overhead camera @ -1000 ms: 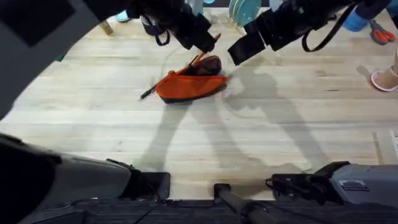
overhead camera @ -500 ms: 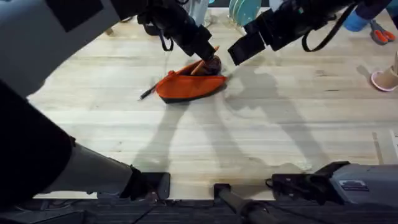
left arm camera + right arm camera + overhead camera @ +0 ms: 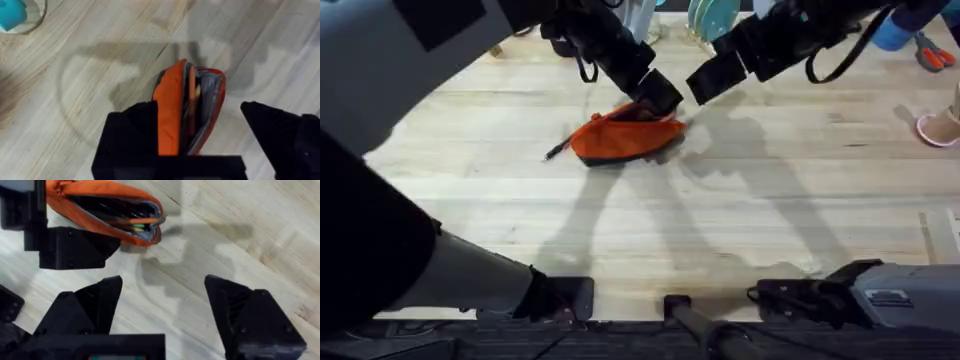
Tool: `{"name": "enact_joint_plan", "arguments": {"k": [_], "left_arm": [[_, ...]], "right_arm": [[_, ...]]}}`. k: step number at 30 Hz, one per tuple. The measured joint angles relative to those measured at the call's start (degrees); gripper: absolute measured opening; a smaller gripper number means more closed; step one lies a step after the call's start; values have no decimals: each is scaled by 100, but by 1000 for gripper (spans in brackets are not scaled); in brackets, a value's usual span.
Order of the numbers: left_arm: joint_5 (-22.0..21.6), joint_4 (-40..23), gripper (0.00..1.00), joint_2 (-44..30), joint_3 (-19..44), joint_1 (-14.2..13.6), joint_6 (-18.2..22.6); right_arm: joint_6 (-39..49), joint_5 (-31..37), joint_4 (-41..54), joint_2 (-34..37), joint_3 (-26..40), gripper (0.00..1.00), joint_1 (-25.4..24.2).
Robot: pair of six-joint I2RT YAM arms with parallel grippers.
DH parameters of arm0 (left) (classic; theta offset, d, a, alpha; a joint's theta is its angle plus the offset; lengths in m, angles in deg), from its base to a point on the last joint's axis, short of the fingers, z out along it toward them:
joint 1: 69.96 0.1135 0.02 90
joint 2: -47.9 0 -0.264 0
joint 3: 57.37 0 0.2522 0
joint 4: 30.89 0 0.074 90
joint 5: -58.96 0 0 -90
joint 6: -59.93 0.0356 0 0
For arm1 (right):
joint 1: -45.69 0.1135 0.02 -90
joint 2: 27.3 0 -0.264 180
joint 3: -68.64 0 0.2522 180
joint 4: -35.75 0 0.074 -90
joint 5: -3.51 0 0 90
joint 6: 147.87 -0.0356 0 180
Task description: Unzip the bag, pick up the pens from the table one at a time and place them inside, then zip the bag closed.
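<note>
Orange bag [image 3: 620,137] lying on the table [image 3: 740,220], mouth unzipped and gaping; dark navy underside along its lower edge in the overhead view. Grey lining showing inside the opening. Orange pen [image 3: 191,107] lying lengthwise in the slot, a second pale tip just beside it; in the right wrist view the same orange barrel plus a green-yellow tip at the open end. Dark zipper pull or strap on the bare wood, poking out from the bag's left end.

Left claw [image 3: 658,97] down at the bag's open right end, spread wide, one finger [image 3: 130,135] on each side of the mouth, bag body between them. Near finger against the orange fabric; far finger apart from it. Nothing pinched that can be seen.

Right claw [image 3: 715,77] off to the right of the left claw, above the table, spread wide and empty; bag's open end just ahead of its fingertips [image 3: 95,305], a strip of bare wood between.

Open wood all around in front of and right of both claws. Teal plates [image 3: 712,15] at the far edge behind the claws; blue item and scissors [image 3: 930,50] at the far right corner, well apart.
</note>
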Motion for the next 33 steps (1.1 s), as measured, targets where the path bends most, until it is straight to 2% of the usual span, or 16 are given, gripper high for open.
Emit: {"name": "enact_joint_plan", "arguments": {"k": [14, 22, 25, 33], "left_arm": [[-24, -2, 994, 10, 0, 14, -1], [-176, -300, 995, 785, 0, 381, -1], [-399, -665, 993, 1121, 0, 500, 1], [-1384, -1677, 993, 1534, 0, 639, 16]], "right_arm": [[-1, 0, 0, 0, 0, 996, 0], [-1, 0, 0, 0, 0, 996, 0], [-1, 0, 0, 0, 0, 996, 0], [-2, 0, -31, 0, 0, 995, 0]]}}
